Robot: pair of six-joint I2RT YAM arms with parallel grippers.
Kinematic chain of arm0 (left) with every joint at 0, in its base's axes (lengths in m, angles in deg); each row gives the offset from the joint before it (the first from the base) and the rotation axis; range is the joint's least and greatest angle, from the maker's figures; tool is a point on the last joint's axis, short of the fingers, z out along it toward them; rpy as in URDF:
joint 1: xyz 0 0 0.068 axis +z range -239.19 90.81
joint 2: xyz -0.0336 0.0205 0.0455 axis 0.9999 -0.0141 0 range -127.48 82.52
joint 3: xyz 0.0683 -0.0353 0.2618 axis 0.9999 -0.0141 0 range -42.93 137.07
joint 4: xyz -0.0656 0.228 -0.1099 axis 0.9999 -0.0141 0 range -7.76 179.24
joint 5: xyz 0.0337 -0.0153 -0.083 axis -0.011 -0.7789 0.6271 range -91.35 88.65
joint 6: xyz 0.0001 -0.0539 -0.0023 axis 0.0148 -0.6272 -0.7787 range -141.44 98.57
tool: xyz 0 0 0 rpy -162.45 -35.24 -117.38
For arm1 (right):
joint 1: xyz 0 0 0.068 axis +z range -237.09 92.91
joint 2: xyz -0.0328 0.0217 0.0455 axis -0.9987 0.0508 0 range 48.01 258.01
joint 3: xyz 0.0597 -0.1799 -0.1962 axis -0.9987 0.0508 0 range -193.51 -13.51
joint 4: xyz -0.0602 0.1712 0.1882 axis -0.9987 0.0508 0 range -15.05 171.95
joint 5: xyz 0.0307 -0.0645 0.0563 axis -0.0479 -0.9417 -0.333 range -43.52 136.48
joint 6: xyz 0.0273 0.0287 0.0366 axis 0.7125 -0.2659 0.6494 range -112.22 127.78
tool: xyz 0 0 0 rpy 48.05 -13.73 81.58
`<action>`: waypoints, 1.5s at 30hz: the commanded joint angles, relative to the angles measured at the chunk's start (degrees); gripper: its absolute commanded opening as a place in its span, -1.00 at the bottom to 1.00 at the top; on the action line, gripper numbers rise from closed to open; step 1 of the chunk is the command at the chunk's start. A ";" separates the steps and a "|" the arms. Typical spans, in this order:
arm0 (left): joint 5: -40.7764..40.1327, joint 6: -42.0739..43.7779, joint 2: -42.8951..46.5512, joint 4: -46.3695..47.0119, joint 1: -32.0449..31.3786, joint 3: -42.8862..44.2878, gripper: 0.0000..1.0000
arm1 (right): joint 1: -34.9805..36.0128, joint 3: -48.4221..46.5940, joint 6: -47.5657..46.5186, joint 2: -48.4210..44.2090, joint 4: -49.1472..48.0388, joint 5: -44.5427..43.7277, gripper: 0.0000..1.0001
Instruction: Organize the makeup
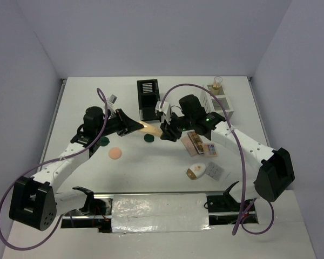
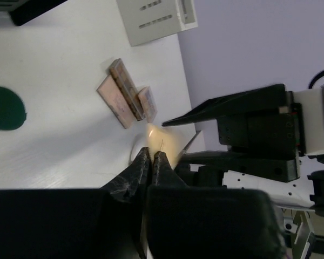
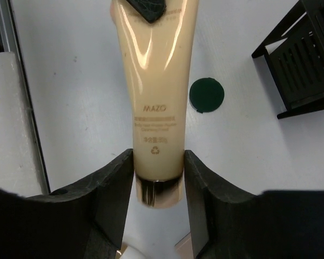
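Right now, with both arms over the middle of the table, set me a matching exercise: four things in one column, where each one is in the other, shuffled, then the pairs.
Things:
1. beige tube
2. peach round puff
3. white-gold oval compact
4. black slotted organizer

Places:
A. standing at the far middle of the table
B. lying beside a grey flat palette
C. gripped at its ends by the left gripper and the right gripper
D. lying on the table near the left arm

Pairs: 1-C, 2-D, 3-B, 4-A
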 commanded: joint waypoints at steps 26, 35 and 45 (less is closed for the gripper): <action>-24.65 32.27 -38.67 -39.86 0.87 72.94 -1.00 | -23.79 6.31 8.45 -12.90 -7.15 -0.59 -0.96; -29.58 36.05 -45.00 -40.14 0.96 77.87 -1.00 | -24.05 7.82 9.33 -13.08 -7.77 -0.07 -0.95; -29.41 35.52 -50.97 -38.64 0.87 82.09 -1.00 | -24.23 8.78 9.77 -12.99 -8.03 -0.15 -0.93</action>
